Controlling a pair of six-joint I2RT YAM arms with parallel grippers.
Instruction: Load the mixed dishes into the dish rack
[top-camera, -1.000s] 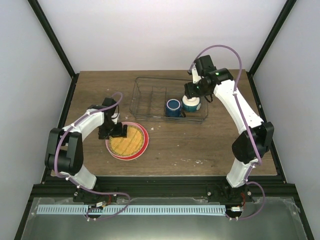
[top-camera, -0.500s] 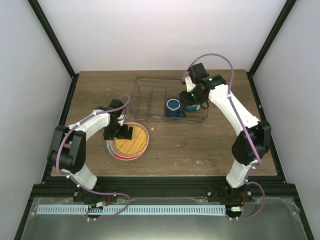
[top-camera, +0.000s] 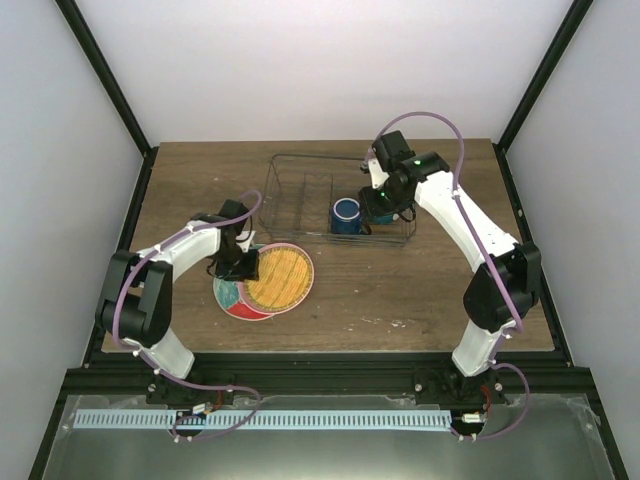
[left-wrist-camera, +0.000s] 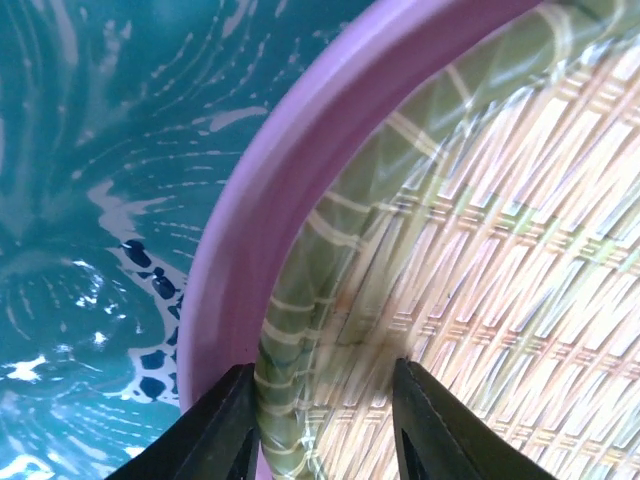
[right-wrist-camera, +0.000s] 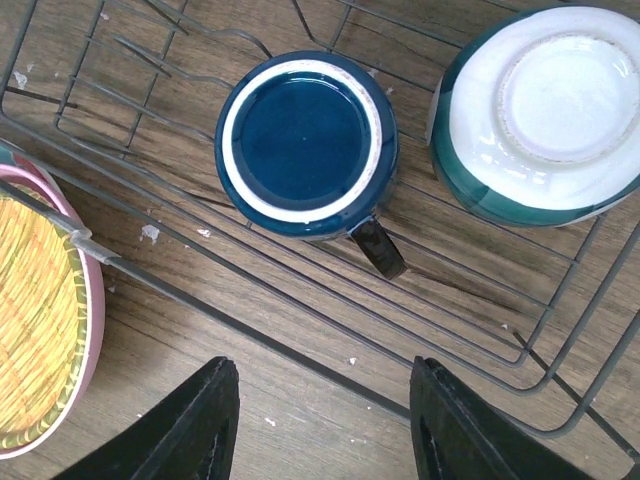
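Two grippers. Left gripper (left-wrist-camera: 320, 368) closing on rim of woven plate (left-wrist-camera: 480, 250), above second plate (top-camera: 232, 298). Right gripper (right-wrist-camera: 325, 365) parted, empty, over mug (right-wrist-camera: 300, 140) and bowl (right-wrist-camera: 545, 110) in rack (right-wrist-camera: 250, 335).

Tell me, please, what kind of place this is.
Likely a robot test cell, not a kitchen: white walls, a black frame, two arms at a wooden table with a dish rack.

Bright, even light, soft shadows; the woven plate (left-wrist-camera: 470, 260) blurs in close-up.
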